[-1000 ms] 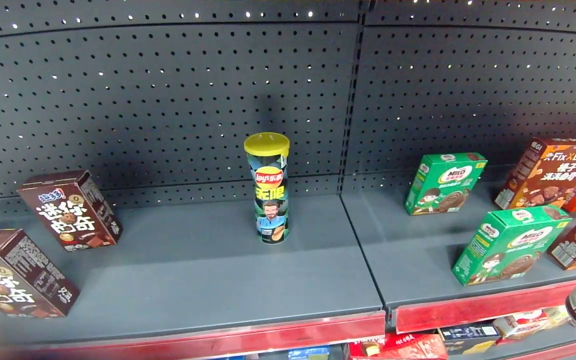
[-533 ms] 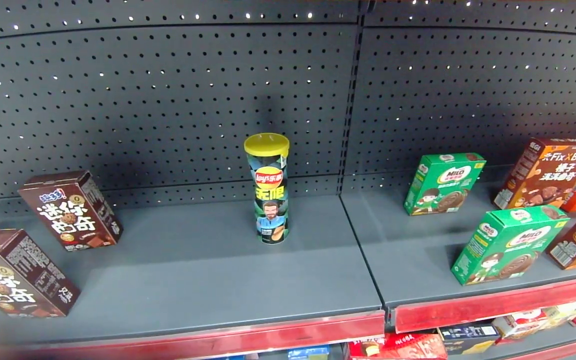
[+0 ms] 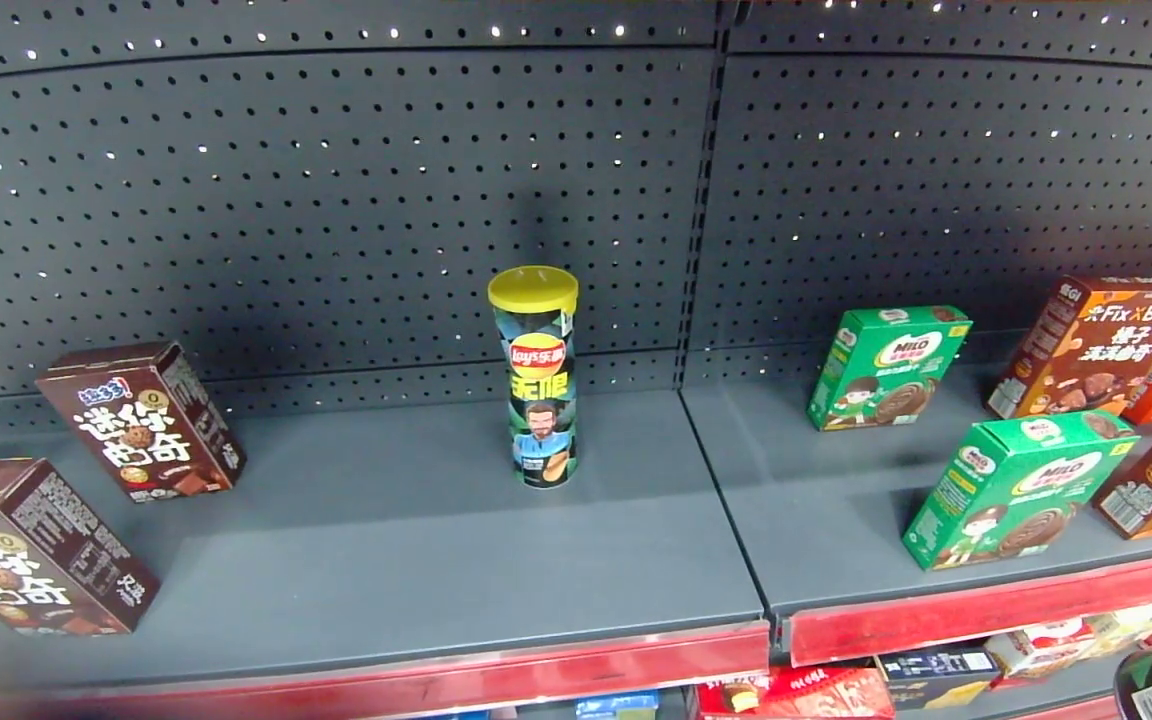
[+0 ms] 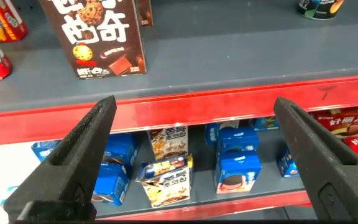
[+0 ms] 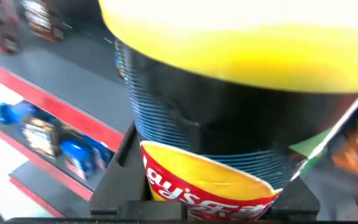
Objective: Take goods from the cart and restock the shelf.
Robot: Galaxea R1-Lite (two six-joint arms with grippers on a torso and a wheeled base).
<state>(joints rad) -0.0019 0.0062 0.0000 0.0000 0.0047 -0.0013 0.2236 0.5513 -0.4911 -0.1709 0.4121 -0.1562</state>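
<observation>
Though clamped round its dark body by the right gripper [image 5: 210, 202], jaws closed against either side well below the yellow lid, likely to handle as a light, stiff yet crushable tube with a slick printed skin: the held chip can [image 5: 229, 118], low off the front right corner of the shelf [image 3: 436, 560]. Best gripped on the wall, clear of the pop-off lid, and stood upright near the matching can [image 3: 536, 380] at the back. Left gripper [image 4: 194, 106] spread wide and empty before the shelf's red lip.
</observation>
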